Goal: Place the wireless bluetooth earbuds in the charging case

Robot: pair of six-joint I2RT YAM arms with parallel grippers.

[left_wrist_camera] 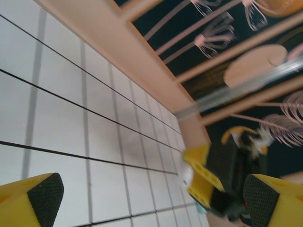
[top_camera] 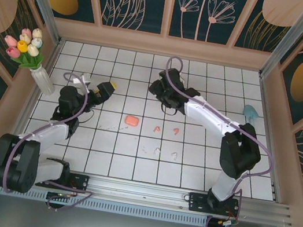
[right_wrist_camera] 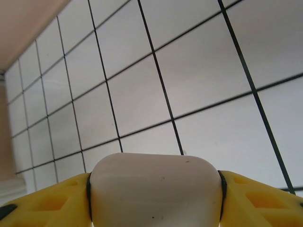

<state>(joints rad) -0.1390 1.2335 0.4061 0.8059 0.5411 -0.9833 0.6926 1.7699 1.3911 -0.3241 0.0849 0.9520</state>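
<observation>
Right gripper clamped on white case, well apart from earbuds; smooth shell could squirt out (gripped only by its sides). Left gripper wide open, empty.

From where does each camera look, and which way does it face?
Top external: above and behind, looking down at the tiled table; both arms.
Left wrist: low, facing the floral wall; open left end effector.
Right wrist: facing tiles; right end effector grips a white case.
Shared: top and left wrist both show the right end effector.
</observation>
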